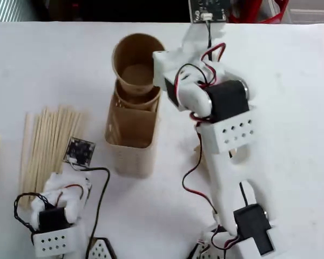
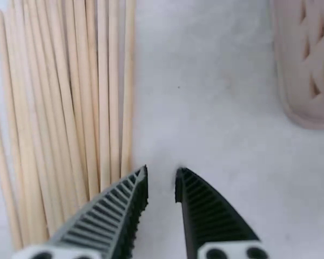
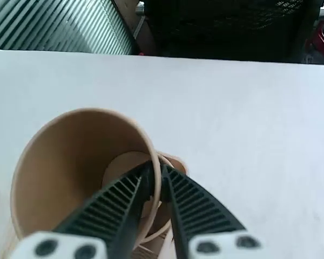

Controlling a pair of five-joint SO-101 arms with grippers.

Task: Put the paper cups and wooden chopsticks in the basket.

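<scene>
My right gripper [image 3: 155,170] is clamping the rim of a paper cup [image 3: 70,172], holding it over the stacked cups [image 1: 135,100] in the basket [image 1: 130,140]. My left gripper [image 2: 162,171] is hovering with jaws slightly apart (over bare table), just right of the chopsticks [image 2: 70,108], which are lying left of the basket.

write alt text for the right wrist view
The right claw is shut on the rim of a brown paper cup, whose open mouth faces the camera. The white table stretches behind it.
</scene>
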